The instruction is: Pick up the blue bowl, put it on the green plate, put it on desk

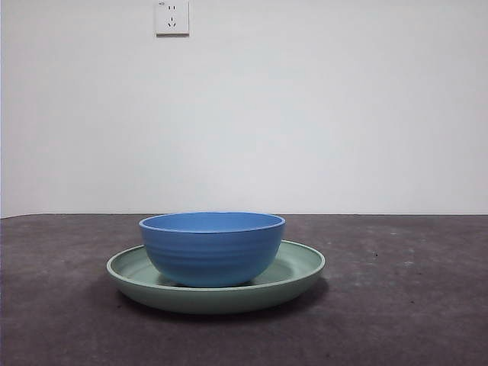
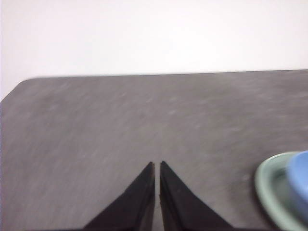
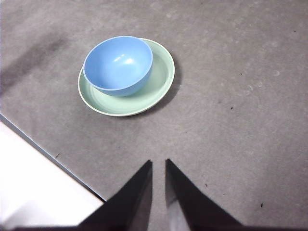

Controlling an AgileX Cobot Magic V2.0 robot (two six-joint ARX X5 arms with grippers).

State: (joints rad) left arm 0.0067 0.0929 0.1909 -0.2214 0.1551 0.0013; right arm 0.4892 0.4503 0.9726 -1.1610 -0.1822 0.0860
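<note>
The blue bowl (image 1: 212, 248) stands upright inside the green plate (image 1: 301, 268), a little left of the plate's middle, on the dark desk (image 1: 404, 305). No arm shows in the front view. My right gripper (image 3: 158, 161) hangs above the desk, well back from the bowl (image 3: 118, 65) and plate (image 3: 162, 84), its jaws close together with nothing between them. My left gripper (image 2: 157, 164) is shut and empty over bare desk, off to one side. Only an edge of the plate (image 2: 268, 185) and bowl (image 2: 301, 178) shows in its view.
A white wall with a socket (image 1: 171, 17) rises behind the desk. The desk's edge (image 3: 48, 153) runs near the plate in the right wrist view. The desk's rounded corner (image 2: 21, 86) shows in the left wrist view.
</note>
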